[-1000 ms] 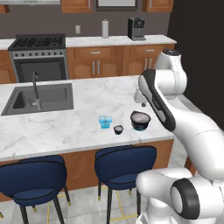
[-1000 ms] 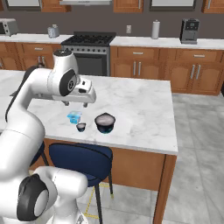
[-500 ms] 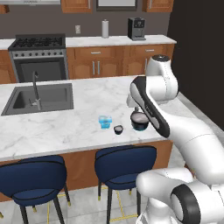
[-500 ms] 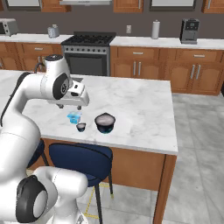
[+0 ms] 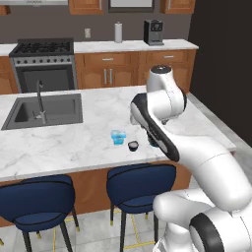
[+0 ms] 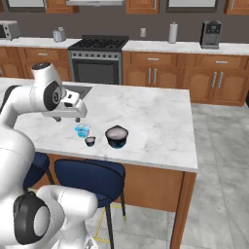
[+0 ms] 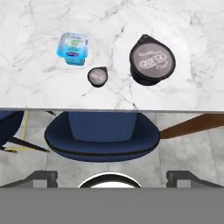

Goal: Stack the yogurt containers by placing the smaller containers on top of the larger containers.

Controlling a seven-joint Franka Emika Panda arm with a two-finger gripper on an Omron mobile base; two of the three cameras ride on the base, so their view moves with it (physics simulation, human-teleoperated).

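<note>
Now, view by view.

Left base view
- Tabletop (image 5: 74, 142): white marble island with a sink (image 5: 44, 109) set into its left part.
- Light-blue cup (image 5: 117, 137): stands near the front edge of the tabletop, apart from the other tubs.
- Tiny dark cup (image 5: 133, 145): just beside the light-blue cup, to its right and nearer the front edge.
- Wide dark tub (image 5: 153, 142): mostly hidden behind the white arm; only a dark sliver shows.
- Stools (image 5: 140, 189): two blue ones below the tabletop's front edge.

Right base view
- Hand (image 6: 64, 118): above the tabletop, up and left of the light-blue cup; its fingers are spread.
- Light-blue cup (image 6: 82, 130), tiny dark cup (image 6: 90, 141), wide dark tub (image 6: 116, 136): all three stand separately, nothing stacked.
- Wide dark tub: right of the two small ones, pale top facing up.

Hand view
- Wide dark tub (image 7: 152, 60): seen from above, printed lid, near the tabletop edge.
- Tiny dark cup (image 7: 97, 76): between the other two, closest to the edge.
- Light-blue cup (image 7: 72, 48): left of both, set further in.
- Stool seat (image 7: 103, 135): blue, below the edge.
</note>
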